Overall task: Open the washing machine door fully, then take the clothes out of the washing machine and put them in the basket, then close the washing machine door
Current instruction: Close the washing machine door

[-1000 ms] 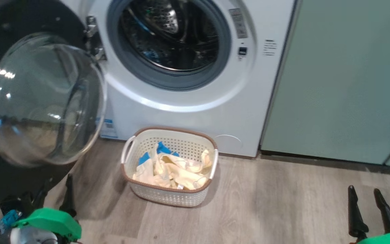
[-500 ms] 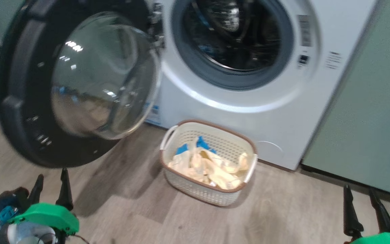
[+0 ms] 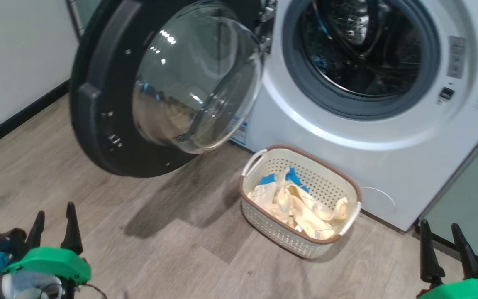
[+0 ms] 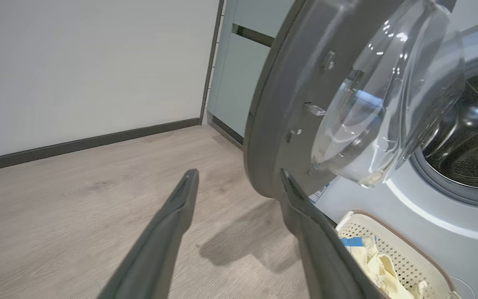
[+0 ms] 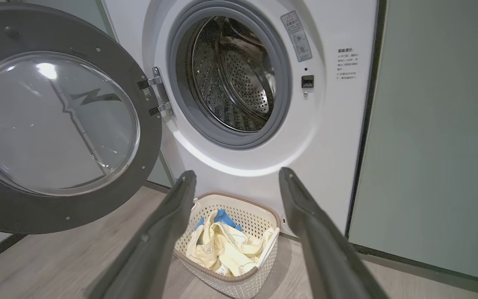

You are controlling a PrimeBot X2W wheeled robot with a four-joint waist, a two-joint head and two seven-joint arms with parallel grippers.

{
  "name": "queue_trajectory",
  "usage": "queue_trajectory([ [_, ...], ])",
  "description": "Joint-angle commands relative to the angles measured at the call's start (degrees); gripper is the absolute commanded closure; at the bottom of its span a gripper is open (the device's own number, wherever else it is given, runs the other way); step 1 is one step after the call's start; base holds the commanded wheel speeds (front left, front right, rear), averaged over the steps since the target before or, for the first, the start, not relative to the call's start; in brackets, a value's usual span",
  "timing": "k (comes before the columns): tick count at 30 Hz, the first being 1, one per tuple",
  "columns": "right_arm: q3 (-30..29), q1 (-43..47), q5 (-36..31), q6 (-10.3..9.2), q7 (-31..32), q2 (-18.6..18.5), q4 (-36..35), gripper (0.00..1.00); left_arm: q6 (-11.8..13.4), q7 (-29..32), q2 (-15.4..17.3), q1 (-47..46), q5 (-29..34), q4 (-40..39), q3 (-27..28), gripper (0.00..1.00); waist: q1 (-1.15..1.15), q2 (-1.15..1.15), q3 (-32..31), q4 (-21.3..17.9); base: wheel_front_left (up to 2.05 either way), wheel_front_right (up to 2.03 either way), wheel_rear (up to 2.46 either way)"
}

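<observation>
The washing machine door point(image 3: 164, 87) stands swung wide, at about ten o'clock from the basket point(image 3: 282, 238), which sits on the floor just in front of the washing machine point(image 3: 347, 153). The clothes point(image 3: 301, 207) lie heaped in the basket, and the drum point(image 5: 235, 79) looks bare as far as I can see, so the unloading seems done. Only shutting the door is left. The left gripper point(image 3: 55, 209) and right gripper point(image 3: 439, 226) both hang spread wide, holding nothing, apart from the door.
</observation>
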Motion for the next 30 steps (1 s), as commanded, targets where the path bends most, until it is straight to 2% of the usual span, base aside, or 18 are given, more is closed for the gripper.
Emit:
queue_trajectory([
  [1,0.9,-3.3,-0.1,0.20,-0.5,-0.6,-1.9,0.00,0.1,-0.5,1.0,-2.5,0.4,-2.2,2.5,0.00,0.00,0.00,0.3,1.3,0.00,0.00,0.00],
  [9,1.2,-3.5,0.0,0.20,-0.5,-0.4,-1.7,0.00,0.0,-0.5,1.1,-1.9,0.0,-3.0,4.6,0.00,0.00,0.00,0.4,2.6,0.00,0.00,0.00],
  [10,1.3,-3.5,0.0,0.20,-0.5,-0.4,-1.7,0.00,-0.1,-0.5,1.0,-1.9,-0.4,-2.9,4.9,0.14,0.00,0.00,0.4,2.5,0.00,0.00,0.00],
  [12,1.5,-3.5,0.1,0.20,-0.5,-0.3,-1.6,0.00,-0.4,-0.5,0.9,-2.1,-1.9,-2.8,6.2,0.76,0.00,0.00,0.4,2.2,0.00,0.00,0.00],
  [13,1.6,-3.5,0.1,0.20,-0.5,-0.3,-1.6,0.00,-0.8,-0.5,0.7,-2.2,-3.1,-2.5,7.0,1.00,0.00,0.00,0.4,2.1,0.00,0.00,0.00],
  [16,2.0,-3.6,0.1,0.20,-0.5,-0.3,-1.5,0.00,-2.5,0.2,0.5,-2.8,-8.5,-1.1,10.1,1.00,0.00,0.00,0.5,1.3,0.00,0.00,0.00],
  [18,2.0,-3.5,0.2,0.20,-0.5,-0.3,-1.4,0.00,-3.8,2.6,-0.2,-4.7,-16.3,0.6,14.2,1.00,0.00,0.00,0.6,0.8,0.00,0.00,0.00],
  [21,2.2,-3.5,0.2,0.20,-0.5,-0.5,-1.3,0.00,-4.8,6.9,1.9,-8.2,-26.4,3.6,20.4,1.00,0.00,0.00,0.9,-0.1,0.00,0.00,0.00],
  [25,2.5,-3.6,0.3,0.20,-0.5,-0.8,-1.1,0.00,-5.3,12.1,7.4,-12.1,-35.6,9.1,26.9,1.00,0.00,0.00,1.2,-1.9,0.00,0.00,0.00],
  [30,2.7,-3.6,0.2,0.20,-0.5,-1.4,-1.0,0.00,-5.6,17.2,15.2,-16.1,-43.4,17.4,33.3,1.00,0.00,0.00,1.7,-4.1,0.00,0.00,0.00],
])
